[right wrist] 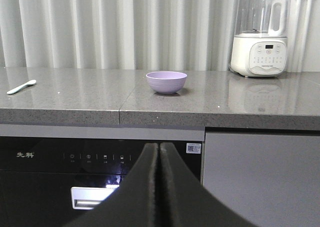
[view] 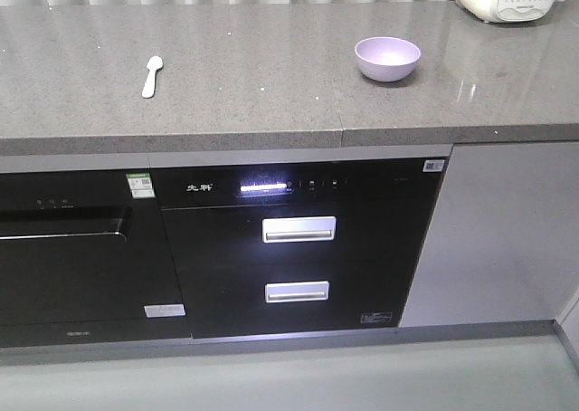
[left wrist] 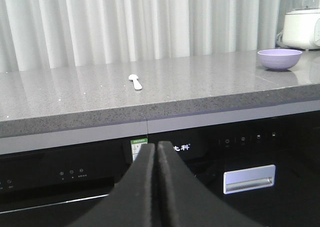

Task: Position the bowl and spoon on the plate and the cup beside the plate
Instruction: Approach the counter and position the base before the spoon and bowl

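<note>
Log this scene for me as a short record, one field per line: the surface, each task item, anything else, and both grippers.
surface: grey countertop
spoon: lying flat, left part of the countertop
bowl: upright, empty, right of the spoon, well apart
plate: not in view
cup: not in view
other: white appliance at back right; black drawer unit below
left gripper: shut, holding nothing
right gripper: shut, holding nothing
</note>
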`<state>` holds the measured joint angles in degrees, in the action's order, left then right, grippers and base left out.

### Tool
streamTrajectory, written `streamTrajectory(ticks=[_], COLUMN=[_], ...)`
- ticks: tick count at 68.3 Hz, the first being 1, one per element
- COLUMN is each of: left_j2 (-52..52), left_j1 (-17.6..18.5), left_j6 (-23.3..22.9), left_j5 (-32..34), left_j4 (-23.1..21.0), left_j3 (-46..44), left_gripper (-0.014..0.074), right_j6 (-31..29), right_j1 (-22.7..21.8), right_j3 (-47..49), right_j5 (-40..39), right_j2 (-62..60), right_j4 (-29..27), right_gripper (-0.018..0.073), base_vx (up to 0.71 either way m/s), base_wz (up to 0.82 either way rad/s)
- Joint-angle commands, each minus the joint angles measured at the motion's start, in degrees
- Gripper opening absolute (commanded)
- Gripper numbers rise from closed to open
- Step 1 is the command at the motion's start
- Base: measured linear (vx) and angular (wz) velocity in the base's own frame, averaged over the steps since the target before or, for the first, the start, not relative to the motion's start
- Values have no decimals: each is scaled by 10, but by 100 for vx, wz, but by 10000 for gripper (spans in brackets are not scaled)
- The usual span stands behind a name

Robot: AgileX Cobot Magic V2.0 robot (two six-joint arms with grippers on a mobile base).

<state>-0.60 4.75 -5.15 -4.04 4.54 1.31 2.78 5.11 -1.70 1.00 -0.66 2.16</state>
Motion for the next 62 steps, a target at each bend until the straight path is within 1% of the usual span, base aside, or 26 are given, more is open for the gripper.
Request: streamTrajectory(ticks=[1,62], left_j2=[-8,-8], left_j1=[0,0], left_j6=[-2,-2], left_j5=[40,40], left_j4=[-5,-5], left_j3=[-10,-10], left_gripper=[-6,-6], right_j6=[-4,-4], right_j1=[-2,-2], right_j3=[-5,-5], right_j5=[-41,-42], right_j2=[-4,-4], right_j4=[2,2], right_gripper=[-11,-11], base_vx=[22,21], base_wz=[1,1])
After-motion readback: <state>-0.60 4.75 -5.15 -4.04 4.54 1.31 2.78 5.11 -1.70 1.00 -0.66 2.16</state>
